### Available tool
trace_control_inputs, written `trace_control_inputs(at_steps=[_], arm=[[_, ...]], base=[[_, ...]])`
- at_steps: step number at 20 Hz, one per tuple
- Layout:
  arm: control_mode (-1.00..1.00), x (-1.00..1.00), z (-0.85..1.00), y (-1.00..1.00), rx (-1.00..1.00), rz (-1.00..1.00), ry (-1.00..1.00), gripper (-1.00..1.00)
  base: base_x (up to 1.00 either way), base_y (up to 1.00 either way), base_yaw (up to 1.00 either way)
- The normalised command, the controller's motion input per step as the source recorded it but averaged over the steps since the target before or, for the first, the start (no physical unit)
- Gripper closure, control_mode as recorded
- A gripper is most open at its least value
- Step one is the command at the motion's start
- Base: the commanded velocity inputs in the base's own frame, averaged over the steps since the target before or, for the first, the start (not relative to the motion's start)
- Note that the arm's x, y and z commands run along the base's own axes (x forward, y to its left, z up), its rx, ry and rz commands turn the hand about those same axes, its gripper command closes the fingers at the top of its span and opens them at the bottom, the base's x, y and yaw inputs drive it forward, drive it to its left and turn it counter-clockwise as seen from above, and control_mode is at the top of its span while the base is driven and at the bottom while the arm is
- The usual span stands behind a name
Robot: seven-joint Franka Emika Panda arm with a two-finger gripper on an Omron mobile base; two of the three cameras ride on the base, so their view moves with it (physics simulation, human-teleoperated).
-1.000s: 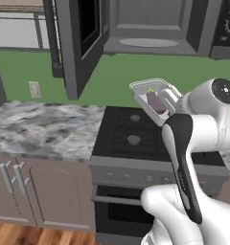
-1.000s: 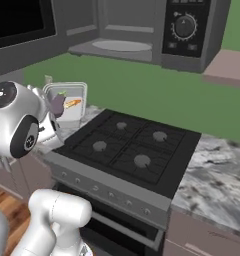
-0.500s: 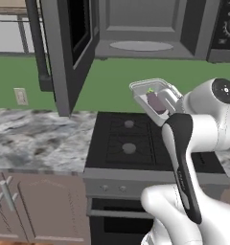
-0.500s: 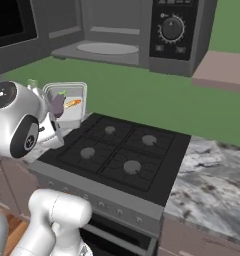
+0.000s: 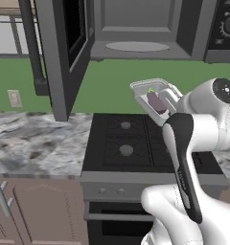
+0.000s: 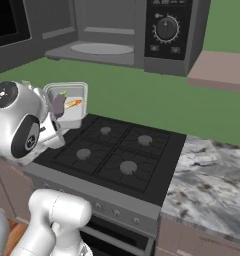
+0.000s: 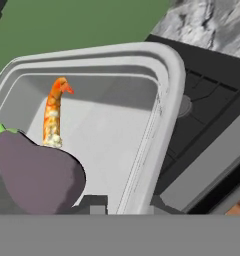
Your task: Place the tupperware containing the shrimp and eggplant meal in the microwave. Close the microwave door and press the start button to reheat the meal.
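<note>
My gripper (image 7: 127,206) is shut on the rim of the tupperware (image 7: 117,115), one finger inside the wall and one outside. The clear tub holds the shrimp and eggplant meal: a dark purple eggplant (image 7: 37,175) and an orange shrimp (image 7: 53,112). The tupperware (image 5: 153,93) hangs tilted above the stove's back, below the microwave (image 5: 145,24). From the right the tupperware (image 6: 69,104) sits against my wrist, under the microwave (image 6: 137,30). The microwave door (image 5: 64,48) stands swung open to the left, with the pale turntable (image 5: 137,46) exposed.
A black four-burner stove (image 5: 126,143) with an oven below sits under my arm. Marble counter (image 5: 35,139) runs to its left, and marble counter (image 6: 212,180) lies to its right. The microwave's dial panel (image 6: 167,32) is at the cavity's right. A pinkish shelf (image 6: 222,67) juts out beside it.
The whole picture has slid left in both base views, so the base has driven. The arm and the held tupperware keep the same pose relative to it.
</note>
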Motion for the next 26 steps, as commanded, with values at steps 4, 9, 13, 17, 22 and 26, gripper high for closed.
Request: trace_control_inputs(at_steps=[4,9,13,17,22,26], arm=[[-1.00,0.00,0.00,-0.07,0.00,0.07,0.00,1.00],[-1.00,0.00,0.00,-0.01,0.00,0.06,0.00,1.00],[-1.00,0.00,0.00,0.00,0.00,0.00,0.00,1.00],[-1.00,-0.01,0.09,0.00,0.00,0.00,-0.07,1.00],[-1.00,-0.02,0.66,0.00,0.00,0.00,-0.15,1.00],[-1.00,0.00,0.70,0.00,0.00,0.00,-0.02,1.00]], base=[[0.00,0.00,0.00],[0.00,0.00,0.00],[0.00,0.00,0.00],[0.00,0.00,0.00],[0.00,0.00,0.00],[0.00,0.00,0.00]])
